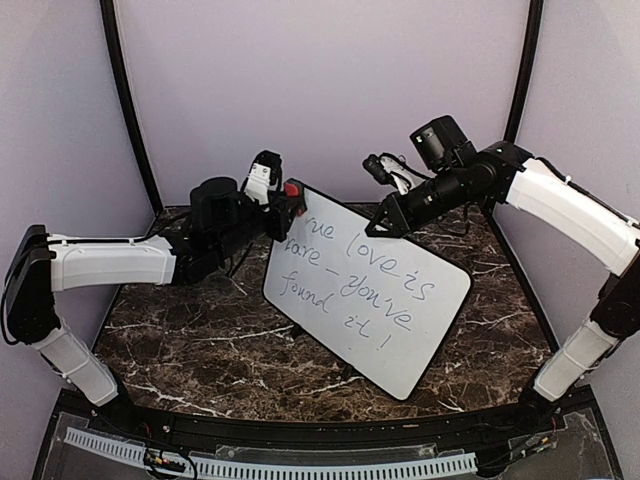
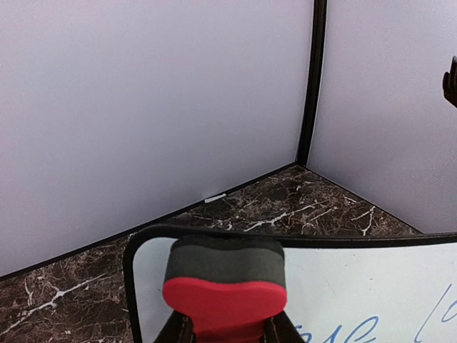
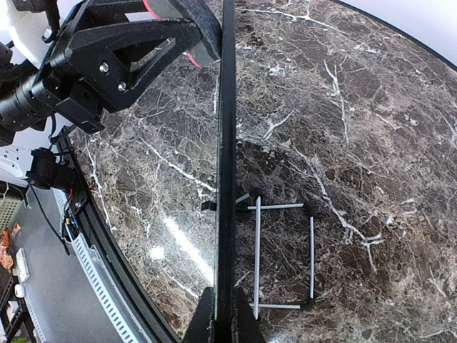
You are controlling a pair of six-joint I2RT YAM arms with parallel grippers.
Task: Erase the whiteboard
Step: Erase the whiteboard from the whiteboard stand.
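Note:
The whiteboard [image 1: 400,310] stands tilted on the marble table, with blue-grey handwriting across its face. My right gripper [image 1: 385,222] is shut on its top edge; in the right wrist view the black rim [image 3: 227,179] runs edge-on between the fingers of the right gripper [image 3: 230,325]. My left gripper [image 1: 283,203] is shut on a red eraser [image 1: 294,189] with a dark felt face. The eraser [image 2: 225,282] sits against the upper left corner of the whiteboard [image 2: 357,286], felt side to the white surface, between the fingers of the left gripper [image 2: 225,334]. The first written word shows just right of it.
A thin wire stand [image 3: 285,257] props the board from behind on the dark marble table [image 1: 200,340]. Pale walls and black corner posts [image 2: 313,78] close the back. A ribbed cable rail [image 1: 300,465] runs along the near edge.

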